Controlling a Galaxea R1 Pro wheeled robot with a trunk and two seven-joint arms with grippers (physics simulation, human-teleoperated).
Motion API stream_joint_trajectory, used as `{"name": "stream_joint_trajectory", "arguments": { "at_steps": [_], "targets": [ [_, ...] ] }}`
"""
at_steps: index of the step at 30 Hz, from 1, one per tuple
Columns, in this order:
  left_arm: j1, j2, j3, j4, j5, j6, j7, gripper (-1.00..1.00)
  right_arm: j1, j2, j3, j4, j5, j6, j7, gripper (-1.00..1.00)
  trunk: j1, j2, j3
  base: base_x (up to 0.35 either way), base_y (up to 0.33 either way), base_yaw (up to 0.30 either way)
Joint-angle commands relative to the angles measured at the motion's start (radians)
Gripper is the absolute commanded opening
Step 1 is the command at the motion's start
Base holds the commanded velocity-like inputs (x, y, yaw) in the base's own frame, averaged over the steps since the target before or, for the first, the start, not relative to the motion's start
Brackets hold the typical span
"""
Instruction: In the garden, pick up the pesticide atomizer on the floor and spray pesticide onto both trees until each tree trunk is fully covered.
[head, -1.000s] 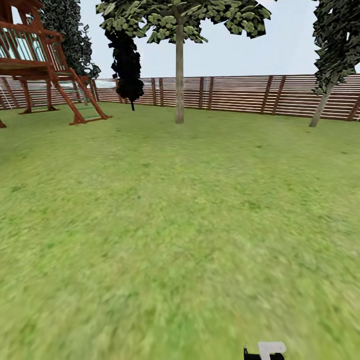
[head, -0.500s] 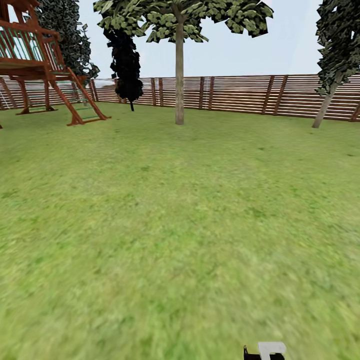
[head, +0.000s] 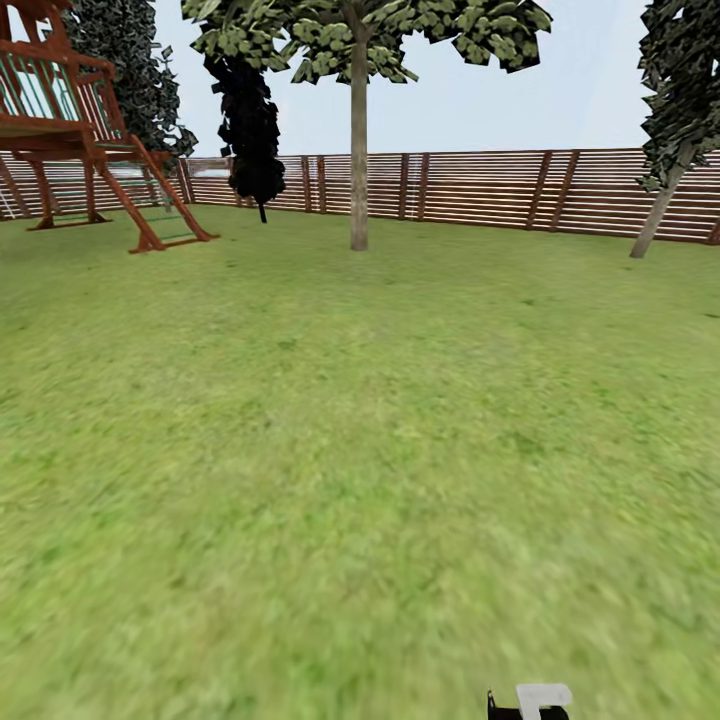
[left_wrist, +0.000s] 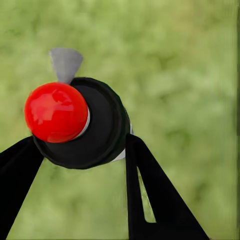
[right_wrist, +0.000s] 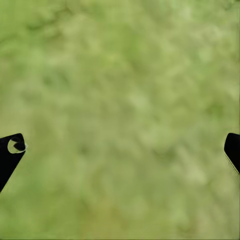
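Tree trunk (head: 358, 150) seemingly nearer; left fingers (left_wrist: 150, 185) still grip atomizer (left_wrist: 82, 125).

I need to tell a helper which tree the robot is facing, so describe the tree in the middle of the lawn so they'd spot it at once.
Start at the brown slatted fence along the far edge of the lawn. Just in front of it, near the view's centre, stands the tree. Unlike the leaning tree to its right and the black bush to its left, its pale trunk is straight and upright.

Head camera faces the fence (head: 480, 190); both wrist cameras overlook lawn (right_wrist: 125, 115).
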Motion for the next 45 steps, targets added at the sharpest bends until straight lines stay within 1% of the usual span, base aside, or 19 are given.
{"name": "stream_joint_trajectory", "arguments": {
  "at_steps": [1,45],
  "targets": [
    [-0.002,0.0,0.007,0.004,0.003,-0.005,-0.007,-1.0,0.0,0.0,0.009,0.0,-0.01,-0.003,-0.001,1.0,0.0,0.0,-0.001,0.339,0.0,0.0],
    [-0.001,0.0,0.007,0.004,0.003,-0.005,-0.007,-1.0,0.0,0.0,0.009,0.001,-0.01,-0.003,-0.001,1.0,0.0,0.0,-0.001,0.339,0.0,0.0]
  ]
}}
